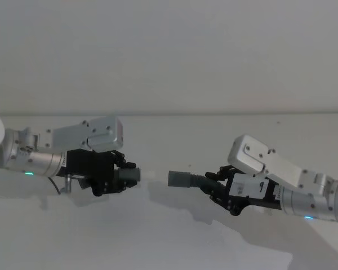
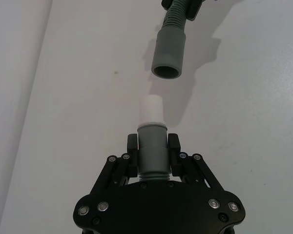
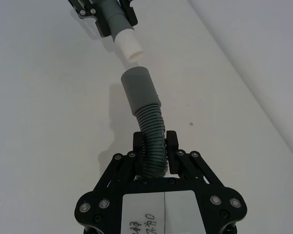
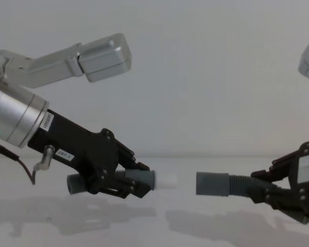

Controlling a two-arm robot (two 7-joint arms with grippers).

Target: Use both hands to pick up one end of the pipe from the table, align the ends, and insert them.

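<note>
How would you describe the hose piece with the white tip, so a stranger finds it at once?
Start from the left arm above the white table. Its tool is shut on a grey cuff. This cuff ends in a narrow white tip; the facing cuff in the right tool is plain grey.

Plain matte white table [image 1: 158,236], only shadows across its bare surface.

Light was even and fairly bright, falling from above, and soft grey shadows lay on the plain matte white worktop [image 1: 174,236] beneath both arms. Head view looked slightly hazy; wrist views were crisp, without glare.
</note>
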